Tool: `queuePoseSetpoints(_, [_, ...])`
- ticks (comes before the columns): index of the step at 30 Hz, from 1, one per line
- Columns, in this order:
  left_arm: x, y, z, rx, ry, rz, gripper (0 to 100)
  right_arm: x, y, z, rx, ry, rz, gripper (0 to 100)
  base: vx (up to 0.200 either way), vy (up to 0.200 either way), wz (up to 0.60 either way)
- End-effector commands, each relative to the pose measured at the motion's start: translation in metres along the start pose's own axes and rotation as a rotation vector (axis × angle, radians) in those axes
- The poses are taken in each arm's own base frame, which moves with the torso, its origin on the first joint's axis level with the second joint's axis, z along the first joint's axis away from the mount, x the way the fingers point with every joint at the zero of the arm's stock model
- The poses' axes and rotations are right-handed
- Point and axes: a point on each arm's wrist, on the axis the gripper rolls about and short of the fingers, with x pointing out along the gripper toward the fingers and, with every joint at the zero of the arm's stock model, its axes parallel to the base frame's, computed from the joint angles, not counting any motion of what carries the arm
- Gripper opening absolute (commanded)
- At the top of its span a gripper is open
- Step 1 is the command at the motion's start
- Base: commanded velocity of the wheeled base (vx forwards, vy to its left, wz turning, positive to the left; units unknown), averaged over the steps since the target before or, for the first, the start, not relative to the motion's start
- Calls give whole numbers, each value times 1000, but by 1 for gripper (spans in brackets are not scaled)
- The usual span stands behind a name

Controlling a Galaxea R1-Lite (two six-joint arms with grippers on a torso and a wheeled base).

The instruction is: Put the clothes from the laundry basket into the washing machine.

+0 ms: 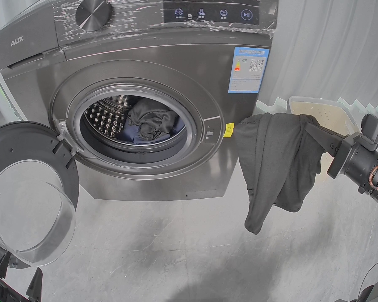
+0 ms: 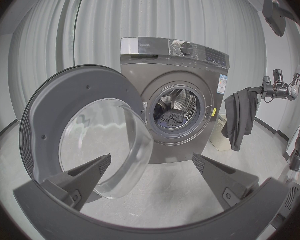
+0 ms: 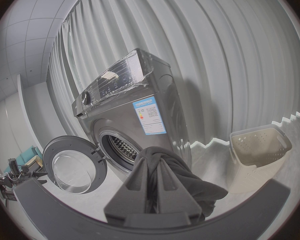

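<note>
Low at the robot's left, the left gripper (image 2: 151, 157) hangs near the swung-open door (image 1: 27, 145), jaws spread and empty. On the right, the right gripper (image 1: 313, 131) has its jaws clamped on a dark grey garment (image 1: 273, 164), which droops in the air between the cream laundry basket (image 1: 323, 110) and the washing machine (image 1: 155, 59). It seems held high so the cloth clears the floor before going to the drum (image 1: 109, 118), where other dark clothes (image 1: 153, 120) already lie.
</note>
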Motion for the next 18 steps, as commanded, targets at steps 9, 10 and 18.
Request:
queuePoseSetpoints(9, [0, 0, -4, 0, 3, 2, 100, 1, 0, -2, 0, 6, 1, 0, 0, 0, 0])
queuePoseSetpoints(10, [0, 0, -4, 0, 3, 2, 100, 1, 0, -2, 0, 6, 1, 0, 0, 0, 0])
queuePoseSetpoints(18, [0, 0, -4, 0, 3, 2, 100, 1, 0, -3, 0, 12, 0, 0, 0, 0, 0])
